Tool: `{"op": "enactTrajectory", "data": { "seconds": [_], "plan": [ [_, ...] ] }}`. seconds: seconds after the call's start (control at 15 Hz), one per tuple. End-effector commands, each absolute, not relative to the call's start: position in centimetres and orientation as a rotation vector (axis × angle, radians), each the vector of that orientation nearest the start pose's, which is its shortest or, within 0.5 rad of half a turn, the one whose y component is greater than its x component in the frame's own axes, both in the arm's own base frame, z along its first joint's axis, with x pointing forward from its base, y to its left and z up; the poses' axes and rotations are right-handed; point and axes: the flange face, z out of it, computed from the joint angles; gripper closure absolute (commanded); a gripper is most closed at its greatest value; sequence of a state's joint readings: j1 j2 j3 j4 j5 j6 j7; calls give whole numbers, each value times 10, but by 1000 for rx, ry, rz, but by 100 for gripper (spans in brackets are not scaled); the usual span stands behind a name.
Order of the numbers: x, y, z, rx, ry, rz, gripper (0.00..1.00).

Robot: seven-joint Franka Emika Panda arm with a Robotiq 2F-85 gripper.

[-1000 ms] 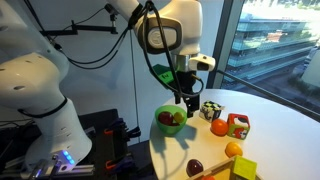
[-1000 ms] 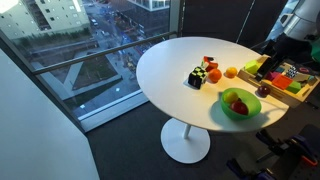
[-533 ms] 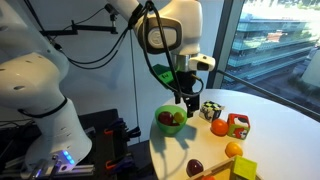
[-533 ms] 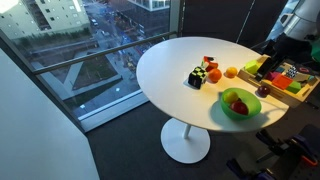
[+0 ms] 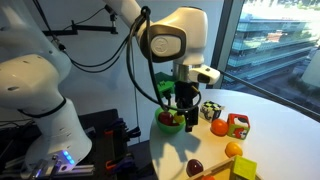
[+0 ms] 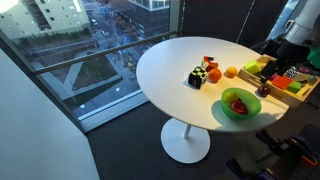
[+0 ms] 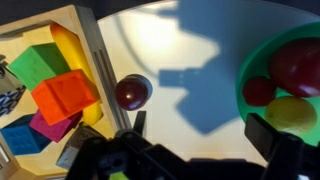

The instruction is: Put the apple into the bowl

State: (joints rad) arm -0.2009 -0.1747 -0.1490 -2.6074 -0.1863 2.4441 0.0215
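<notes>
The apple (image 7: 132, 91) is dark maroon and glossy and lies on the white table between a wooden tray and the bowl; it also shows in both exterior views (image 5: 194, 167) (image 6: 264, 91). The lime-green bowl (image 5: 159, 119) (image 6: 238, 115) (image 7: 243, 68) holds a bright red fruit, a smaller red one and a yellow-green one. My gripper (image 7: 205, 130) (image 5: 186, 108) is open and empty. It hangs above the table between apple and bowl, by the bowl's edge. The apple sits just beyond its left finger.
A wooden tray (image 7: 85, 20) with colored blocks lies beside the apple. Two orange fruits (image 5: 218, 128) (image 5: 233, 149), a red cube (image 5: 238, 126) and a black patterned cube (image 5: 210, 110) stand on the round white table (image 6: 170, 70). The table edge is near the bowl.
The arm's wrist has turned and moved a little lower and toward the table. The apple, bowl and other things have not moved.
</notes>
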Motion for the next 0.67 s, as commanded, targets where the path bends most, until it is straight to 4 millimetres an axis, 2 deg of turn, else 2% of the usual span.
{"op": "enactTrajectory", "data": {
  "seconds": [0.0,0.27,0.6],
  "plan": [
    [403,-170,309,-3251,641,82,0],
    [400,-183,296,-3216,896,157,0],
    [403,-191,274,-3147,1105,203,0]
  ]
}}
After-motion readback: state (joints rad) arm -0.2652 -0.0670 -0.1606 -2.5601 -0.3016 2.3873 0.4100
